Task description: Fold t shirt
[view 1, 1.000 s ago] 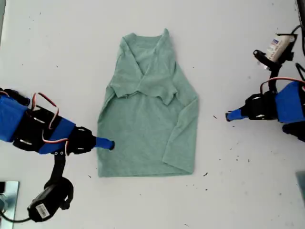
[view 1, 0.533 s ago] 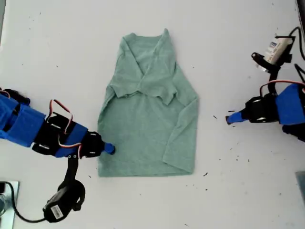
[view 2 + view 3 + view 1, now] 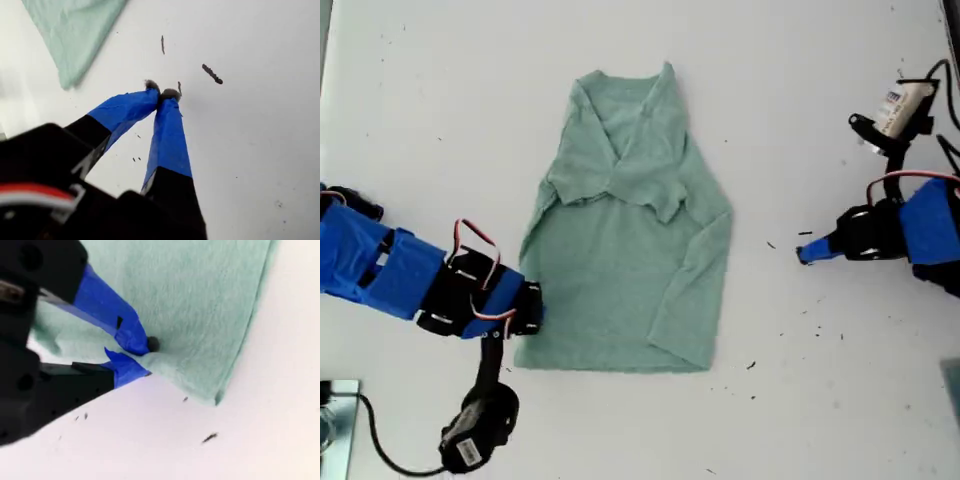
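Your second hand (image 3: 142, 360) pinches the t shirt (image 3: 630, 230) hem edge narrowly. Your first hand (image 3: 162, 95) rests closed, empty, on the tabletop (image 3: 820, 100). Lifted now, the thin hold could slip.

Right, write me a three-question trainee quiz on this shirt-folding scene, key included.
1. True or false: my first pincer is clamped on the pale sage-green knit t shirt.
2. Which pincer touches the shirt? A) my first pincer B) my second pincer C) both
3. Fill in: in the exterior view, my second pincer meets the shirt at its lower ____ corner.

Key
1. False. It is shut over the bare white table, apart from the shirt.
2. B
3. left
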